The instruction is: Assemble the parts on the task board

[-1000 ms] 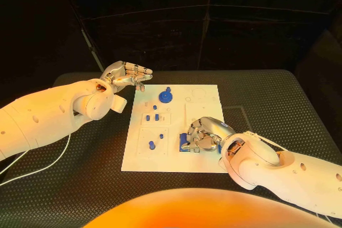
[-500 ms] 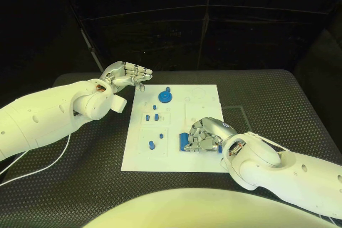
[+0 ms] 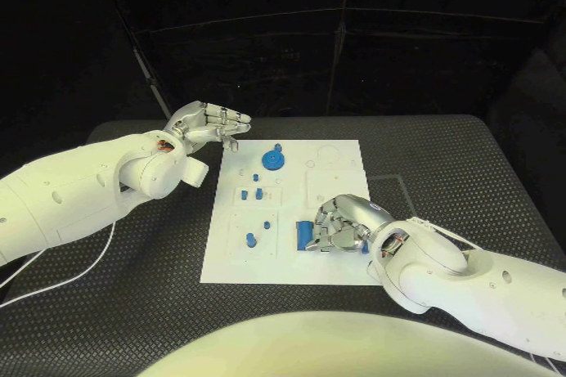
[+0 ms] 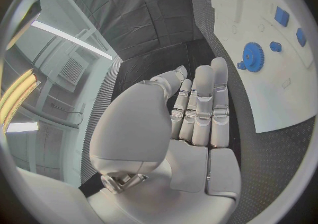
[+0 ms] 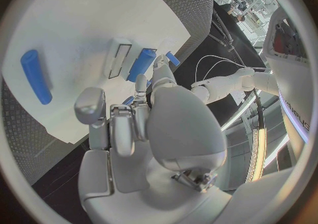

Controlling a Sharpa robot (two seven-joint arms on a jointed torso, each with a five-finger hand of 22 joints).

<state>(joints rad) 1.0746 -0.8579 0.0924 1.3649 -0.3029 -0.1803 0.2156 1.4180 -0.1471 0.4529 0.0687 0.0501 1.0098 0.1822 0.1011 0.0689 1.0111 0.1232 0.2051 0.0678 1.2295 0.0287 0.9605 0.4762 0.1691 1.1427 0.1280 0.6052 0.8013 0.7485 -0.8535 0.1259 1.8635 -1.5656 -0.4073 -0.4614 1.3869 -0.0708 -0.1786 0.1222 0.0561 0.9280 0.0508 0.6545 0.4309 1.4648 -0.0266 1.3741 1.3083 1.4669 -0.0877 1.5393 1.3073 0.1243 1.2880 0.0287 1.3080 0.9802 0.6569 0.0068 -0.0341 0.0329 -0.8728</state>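
The white task board [image 3: 342, 267] lies in the middle of the black table. My right hand [image 3: 341, 223] hovers over its near right part with its fingers curled in. A blue cylinder [image 3: 304, 231] lies on the board just beside those fingers. In the right wrist view one fingertip [image 5: 140, 84] crosses over that cylinder [image 5: 142, 62], and nothing is gripped. A blue gear [image 3: 274, 159] sits at the board's far end, and several small blue parts [image 3: 251, 195] lie along its left half. My left hand [image 3: 210, 123] hovers off the board's far left corner, fingers straight, holding nothing.
Another blue cylinder [image 5: 36, 76] lies loose on the board, away from my right hand. The left wrist view shows the gear [image 4: 252, 54] and small blue parts [image 4: 281, 16] beyond my left hand [image 4: 199, 112]. Bare black table [image 3: 460, 164] surrounds the board.
My right hand has drawn slightly toward me and to the right, so the blue cylinder now shows more freely beside its fingers. The left hand has stayed in place.
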